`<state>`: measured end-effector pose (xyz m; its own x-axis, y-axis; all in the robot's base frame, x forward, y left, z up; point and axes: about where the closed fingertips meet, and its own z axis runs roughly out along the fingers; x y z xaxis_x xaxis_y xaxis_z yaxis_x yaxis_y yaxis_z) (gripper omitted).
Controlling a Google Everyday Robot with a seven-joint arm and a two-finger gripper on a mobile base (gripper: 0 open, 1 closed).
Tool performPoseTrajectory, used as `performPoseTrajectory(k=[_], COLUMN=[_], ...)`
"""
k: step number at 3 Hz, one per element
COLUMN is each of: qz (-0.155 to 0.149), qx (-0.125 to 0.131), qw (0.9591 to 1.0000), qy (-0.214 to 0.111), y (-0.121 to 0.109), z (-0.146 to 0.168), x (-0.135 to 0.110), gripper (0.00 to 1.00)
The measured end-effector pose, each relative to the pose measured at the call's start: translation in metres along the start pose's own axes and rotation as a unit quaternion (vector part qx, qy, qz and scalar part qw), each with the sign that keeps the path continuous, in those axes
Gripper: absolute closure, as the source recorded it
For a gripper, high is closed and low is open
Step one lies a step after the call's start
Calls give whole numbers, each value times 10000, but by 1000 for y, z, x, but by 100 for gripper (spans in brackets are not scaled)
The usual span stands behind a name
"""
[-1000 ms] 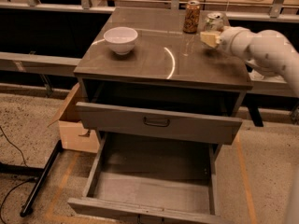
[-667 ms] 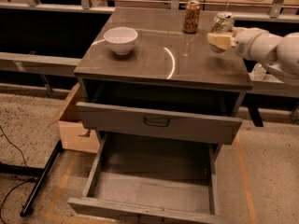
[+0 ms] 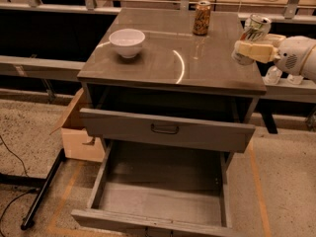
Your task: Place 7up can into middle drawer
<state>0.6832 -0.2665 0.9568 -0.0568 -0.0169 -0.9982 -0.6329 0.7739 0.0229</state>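
Gripper (image 3: 250, 50) clamped on the tilted 7up can (image 3: 255, 27) at the surface's (image 3: 163, 63) right edge, middle drawer (image 3: 163, 199) pulled open down below, white bowl (image 3: 127, 41) well left

Nothing is reading as legible text anywhere. The 7up can (image 3: 256, 27) is showing only dark, unreadable marks on its white side, and the brown-orange can (image 3: 201, 18) is showing pale smudged lettering. The gripper (image 3: 243, 52) is clasping the 7up can, tilted, above the cabinet top's (image 3: 163, 58) right edge.
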Motion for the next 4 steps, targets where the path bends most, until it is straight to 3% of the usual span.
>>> performPoseTrajectory(k=[1,2,3,4], qz=[0,74,134,2], qx=[-414,-598,-1091,-1473], qw=[9991,9978,9932,9883], qy=[113,281,374,404], y=[22,37,80,117], z=[1,-18,-50,-74], x=[6,7,21,44], gripper=[100,100,100,100])
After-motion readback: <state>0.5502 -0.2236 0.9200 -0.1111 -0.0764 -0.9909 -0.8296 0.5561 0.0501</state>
